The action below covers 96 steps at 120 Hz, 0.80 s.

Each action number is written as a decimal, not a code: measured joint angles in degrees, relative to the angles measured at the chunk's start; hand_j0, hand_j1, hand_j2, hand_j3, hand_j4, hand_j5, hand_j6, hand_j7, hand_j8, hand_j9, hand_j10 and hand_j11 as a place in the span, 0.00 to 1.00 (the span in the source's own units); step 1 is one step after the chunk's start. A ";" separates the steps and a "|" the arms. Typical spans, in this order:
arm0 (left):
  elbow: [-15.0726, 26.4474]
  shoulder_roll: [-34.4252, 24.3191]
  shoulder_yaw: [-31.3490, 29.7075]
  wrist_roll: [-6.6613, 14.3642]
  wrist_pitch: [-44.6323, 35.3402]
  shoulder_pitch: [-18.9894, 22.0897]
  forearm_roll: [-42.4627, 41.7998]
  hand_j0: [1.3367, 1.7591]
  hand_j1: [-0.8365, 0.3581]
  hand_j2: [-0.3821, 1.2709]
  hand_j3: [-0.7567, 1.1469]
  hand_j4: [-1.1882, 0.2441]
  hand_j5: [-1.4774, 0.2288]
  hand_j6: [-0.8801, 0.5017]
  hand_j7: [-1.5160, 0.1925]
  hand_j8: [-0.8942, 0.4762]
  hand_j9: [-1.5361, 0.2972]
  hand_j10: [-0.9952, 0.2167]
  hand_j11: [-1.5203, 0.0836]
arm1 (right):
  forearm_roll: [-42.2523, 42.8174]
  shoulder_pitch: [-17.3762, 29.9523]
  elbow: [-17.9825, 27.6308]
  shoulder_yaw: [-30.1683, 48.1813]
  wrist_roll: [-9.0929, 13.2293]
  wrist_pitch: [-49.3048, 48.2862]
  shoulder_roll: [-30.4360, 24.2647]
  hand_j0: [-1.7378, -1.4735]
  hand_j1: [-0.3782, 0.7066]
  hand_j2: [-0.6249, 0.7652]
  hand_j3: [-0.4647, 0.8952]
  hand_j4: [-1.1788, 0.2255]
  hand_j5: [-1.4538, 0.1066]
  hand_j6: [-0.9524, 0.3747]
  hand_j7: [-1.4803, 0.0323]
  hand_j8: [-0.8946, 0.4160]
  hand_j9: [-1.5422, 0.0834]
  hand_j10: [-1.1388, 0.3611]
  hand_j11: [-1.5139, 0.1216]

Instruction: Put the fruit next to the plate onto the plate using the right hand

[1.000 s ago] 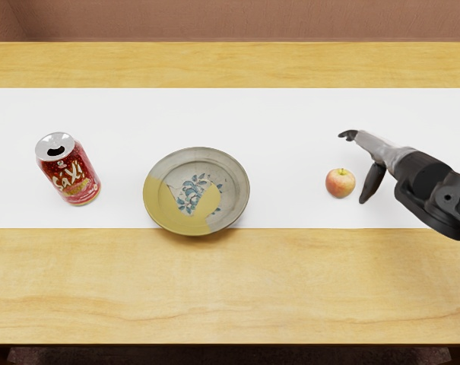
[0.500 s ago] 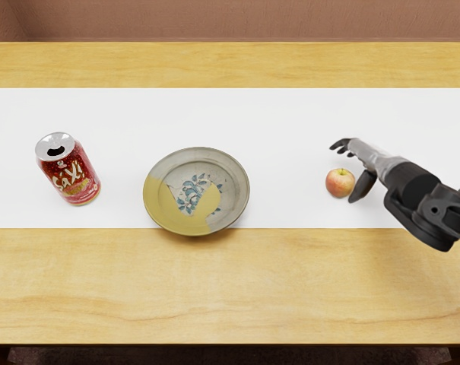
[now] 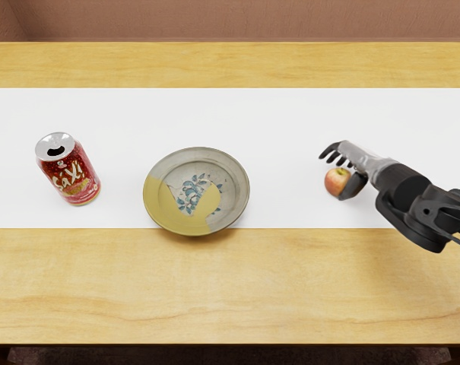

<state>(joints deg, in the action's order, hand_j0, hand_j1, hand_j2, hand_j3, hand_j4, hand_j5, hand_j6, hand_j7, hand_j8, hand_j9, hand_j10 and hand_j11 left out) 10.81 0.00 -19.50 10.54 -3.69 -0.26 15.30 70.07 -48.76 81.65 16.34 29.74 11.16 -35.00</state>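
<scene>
A long table of pale, grained wood (image 3: 230,289) fills the view, seen from above at a slant. A broad white cloth runner (image 3: 214,114) lies across its middle from edge to edge. The robot's dark grey and black right arm (image 3: 420,209) comes in from the right edge, low over the runner. Its right hand (image 3: 350,161) reaches toward the centre. The dark fingers (image 3: 330,154) are spread apart and curve over the far side of the fruit, closed on nothing. The thumb (image 3: 353,187) sits just beside the fruit's right side; whether it touches cannot be told.

A round ceramic plate (image 3: 237,171), grey-green with a mustard-yellow patch and a blue floral centre, rests mid-runner. Well to its left stands a red soda can (image 3: 68,169) with gold lettering and an opened silver top. A small red-and-yellow apple (image 3: 336,181) sits on the runner to the right of the plate, clearly apart from it and partly under the hand.
</scene>
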 joint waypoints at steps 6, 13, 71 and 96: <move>0.00 0.00 0.00 0.00 0.00 0.00 0.00 0.76 0.75 0.26 0.40 0.66 0.68 0.46 0.70 0.48 0.67 0.62 0.75 | -0.08 0.00 0.03 0.00 0.00 -0.20 0.04 0.30 0.45 0.42 0.34 0.56 0.60 0.42 0.64 0.38 0.64 0.49 0.61; 0.00 0.00 0.00 0.00 0.00 0.00 0.00 0.76 0.75 0.26 0.40 0.66 0.68 0.46 0.70 0.48 0.67 0.62 0.75 | -0.29 0.00 0.06 0.00 -0.01 -0.50 0.05 0.30 0.48 0.41 0.34 0.54 0.59 0.40 0.62 0.36 0.62 0.48 0.60; 0.00 0.00 0.00 0.00 0.00 0.00 0.00 0.76 0.75 0.26 0.40 0.66 0.68 0.46 0.70 0.48 0.67 0.62 0.75 | -2.60 -0.58 0.59 0.76 -0.09 -3.13 -0.28 0.31 0.56 0.57 0.34 0.43 0.46 0.35 0.49 0.33 0.50 0.38 0.48; 0.00 0.00 -0.01 0.00 0.00 0.00 0.00 0.76 0.75 0.26 0.40 0.66 0.68 0.46 0.70 0.48 0.67 0.62 0.75 | -4.87 -2.02 0.85 1.21 -0.16 -3.64 -0.56 0.31 0.56 0.62 0.34 0.41 0.44 0.34 0.47 0.31 0.47 0.37 0.45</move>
<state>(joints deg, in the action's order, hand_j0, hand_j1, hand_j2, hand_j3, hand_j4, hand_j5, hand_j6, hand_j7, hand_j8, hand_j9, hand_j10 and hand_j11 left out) 10.81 0.00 -19.50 10.55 -3.69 -0.26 15.30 65.21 -50.78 82.50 17.55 29.58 7.52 -35.55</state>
